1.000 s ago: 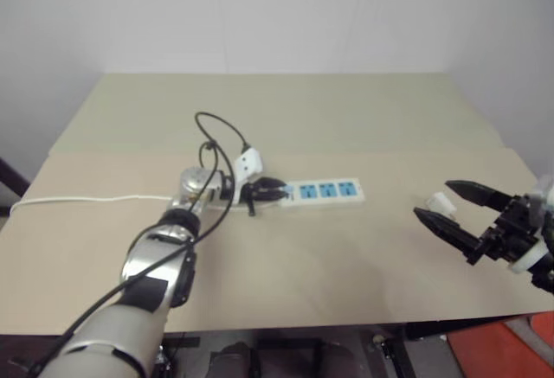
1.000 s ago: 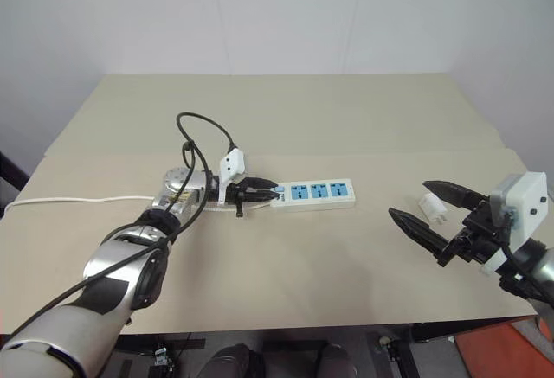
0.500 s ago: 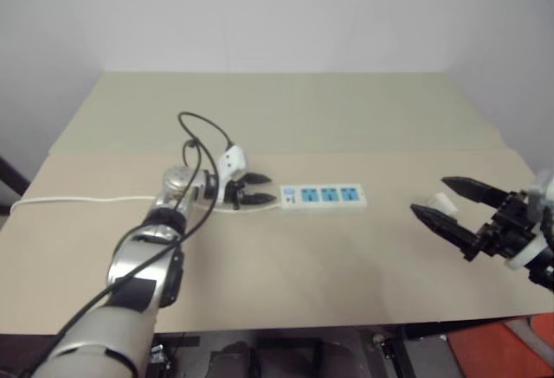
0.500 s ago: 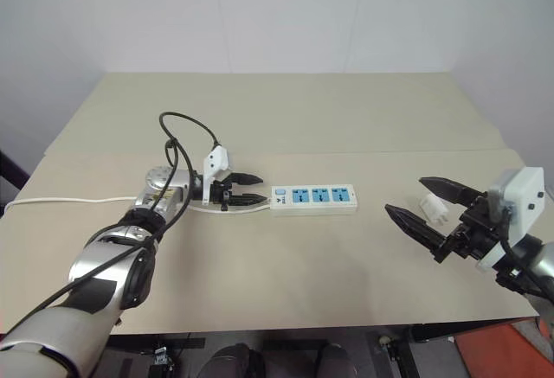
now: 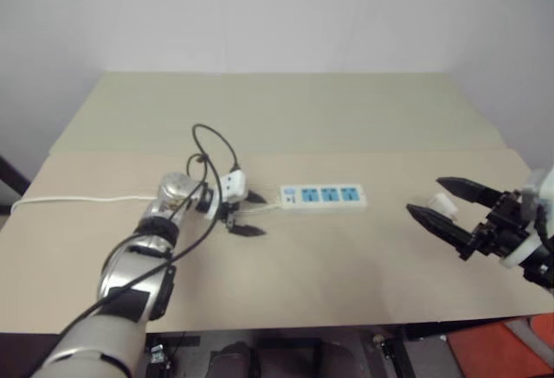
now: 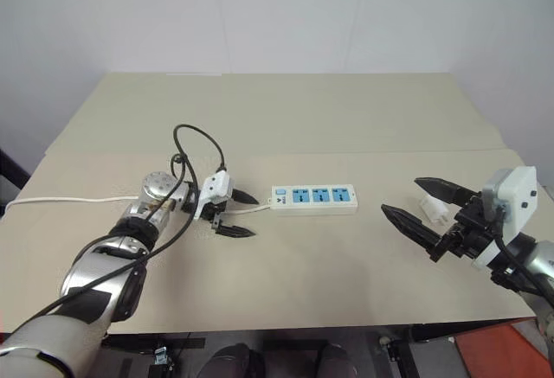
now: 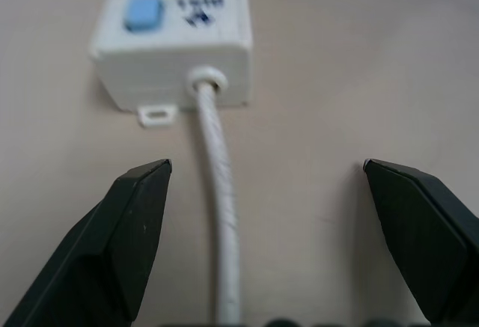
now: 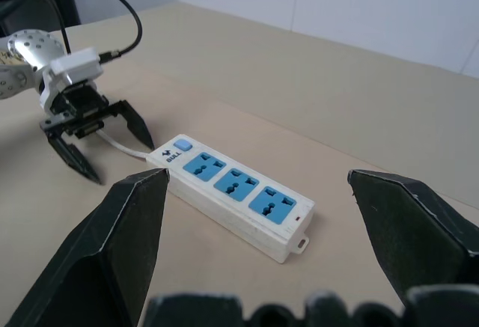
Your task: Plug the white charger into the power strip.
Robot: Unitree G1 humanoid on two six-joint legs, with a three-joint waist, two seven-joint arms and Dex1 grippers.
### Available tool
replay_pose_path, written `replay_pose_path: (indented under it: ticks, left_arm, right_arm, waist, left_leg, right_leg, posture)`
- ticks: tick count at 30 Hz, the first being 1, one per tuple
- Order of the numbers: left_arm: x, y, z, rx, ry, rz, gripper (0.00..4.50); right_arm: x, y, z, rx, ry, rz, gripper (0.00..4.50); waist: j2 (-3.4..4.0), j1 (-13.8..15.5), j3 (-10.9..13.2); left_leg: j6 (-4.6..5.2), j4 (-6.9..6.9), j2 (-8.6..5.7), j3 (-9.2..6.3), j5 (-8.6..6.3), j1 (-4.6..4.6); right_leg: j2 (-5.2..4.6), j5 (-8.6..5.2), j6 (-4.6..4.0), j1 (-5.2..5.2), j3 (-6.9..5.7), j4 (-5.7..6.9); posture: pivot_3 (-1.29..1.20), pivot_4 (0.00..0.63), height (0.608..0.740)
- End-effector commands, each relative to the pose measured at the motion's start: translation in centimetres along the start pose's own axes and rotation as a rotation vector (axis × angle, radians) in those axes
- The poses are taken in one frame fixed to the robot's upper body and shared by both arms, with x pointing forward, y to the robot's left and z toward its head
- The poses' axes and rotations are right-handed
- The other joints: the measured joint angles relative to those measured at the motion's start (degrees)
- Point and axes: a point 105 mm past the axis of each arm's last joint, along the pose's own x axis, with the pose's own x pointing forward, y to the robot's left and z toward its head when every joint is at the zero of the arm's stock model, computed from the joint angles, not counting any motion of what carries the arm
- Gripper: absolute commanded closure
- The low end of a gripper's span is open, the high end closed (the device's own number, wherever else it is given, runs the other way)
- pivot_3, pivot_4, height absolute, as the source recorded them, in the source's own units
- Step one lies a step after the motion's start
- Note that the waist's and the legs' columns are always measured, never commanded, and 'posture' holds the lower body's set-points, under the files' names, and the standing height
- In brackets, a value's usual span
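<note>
White charger behind wide-open empty right gripper, left gripper agape astride strip cord

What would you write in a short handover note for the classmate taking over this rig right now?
Left hand: open, empty, straddling the thin cord just left of the power strip.
Right hand: open, empty, hovering at the table's right end.
White charger: lying on the table beside the right hand, not gripped.
Power strip: flat mid-table, all three blue sockets free.
Done: nothing plugged in.
Left: grasp charger, carry it to the strip, push it into a socket.
</note>
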Motion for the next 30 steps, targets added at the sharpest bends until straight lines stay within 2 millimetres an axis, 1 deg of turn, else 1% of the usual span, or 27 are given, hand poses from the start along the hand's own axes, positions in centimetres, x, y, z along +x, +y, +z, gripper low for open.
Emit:
replay_pose_path:
  ticks: [1,2,6,9,14,17,23,27,30]
  left_arm:
    - [0.8,0.2,0.3,0.041,0.022,0.013,0.03]
    - [1.1,0.2,0.1,0.038,0.036,0.022,0.03]
    - [1.5,0.0,-0.8,0.014,0.082,0.018,0.83]
    - [1.6,-0.3,-1.0,0.003,0.081,0.009,1.87]
    - [1.7,-0.6,-1.4,-0.001,0.09,-0.001,3.4]
    - [1.9,-1.1,-1.5,0.001,0.085,-0.024,4.24]
    - [1.7,-1.9,-1.4,0.026,0.071,-0.046,4.24]
    - [1.3,-3.1,-0.9,0.041,0.038,-0.047,4.24]
    - [1.1,-4.3,-0.8,0.026,0.023,-0.033,4.24]
  right_arm:
    - [-0.2,0.3,0.9,-0.021,-0.023,0.003,0.0]
    - [-0.2,0.3,0.9,-0.021,-0.023,0.002,0.0]
    - [-0.3,0.4,0.9,-0.018,-0.025,-0.004,0.0]
    - [-0.4,0.4,0.9,-0.018,-0.025,-0.01,0.0]
    - [-0.4,0.5,1.1,-0.019,-0.03,-0.011,0.0]
    - [-0.4,0.6,1.0,-0.019,-0.031,-0.009,0.0]
    - [-0.4,0.6,0.9,-0.017,-0.026,-0.006,0.0]
    - [-0.4,0.7,0.7,-0.016,-0.02,-0.005,0.0]
    - [-0.4,0.7,0.6,-0.015,-0.018,-0.002,0.0]
  waist:
    - [0.0,0.2,0.0]
    - [0.0,0.2,0.0]
    - [0.0,0.4,0.0]
    - [0.0,0.3,-0.1]
    - [0.01,0.2,-0.1]
    - [0.01,0.2,-0.2]
    - [0.04,0.0,-0.2]
    - [0.07,-0.3,-0.3]
    - [0.07,-0.3,-0.3]
  left_leg:
    - [0.01,0.01,0.0,0.0,-0.01,0.03]
    - [0.02,0.02,0.0,0.0,-0.01,0.04]
    - [0.06,0.08,0.0,-0.01,-0.04,0.09]
    - [0.19,0.1,0.02,0.0,-0.11,0.21]
    - [0.27,0.13,0.08,0.01,-0.16,0.28]
    - [0.27,0.14,0.09,0.01,-0.16,0.29]
    - [0.23,0.14,0.1,0.02,-0.14,0.28]
    - [0.19,0.07,0.11,0.05,-0.12,0.24]
    - [0.18,0.04,0.11,0.08,-0.11,0.19]
  right_leg:
    - [0.0,0.0,0.0,0.04,0.0,0.0]
    - [0.0,0.0,0.0,0.05,0.0,0.0]
    - [-0.01,0.01,0.01,0.12,0.01,0.01]
    - [-0.01,0.01,0.01,0.21,0.04,0.0]
    - [-0.03,0.01,0.0,0.21,0.09,-0.02]
    - [-0.03,0.02,-0.02,0.21,0.1,-0.02]
    - [-0.04,0.03,-0.02,0.19,0.1,0.0]
    - [-0.04,0.02,-0.02,0.18,0.11,0.02]
    - [-0.04,0.02,-0.01,0.12,0.13,0.0]
  posture:
    - [0.0,0.15,0.74]
    - [0.0,0.15,0.74]
    - [0.0,0.15,0.74]
    - [0.0,0.15,0.74]
    - [0.0,0.15,0.74]
    - [0.0,0.15,0.74]
    - [0.0,0.15,0.74]
    - [0.0,0.15,0.74]
    - [0.0,0.15,0.74]
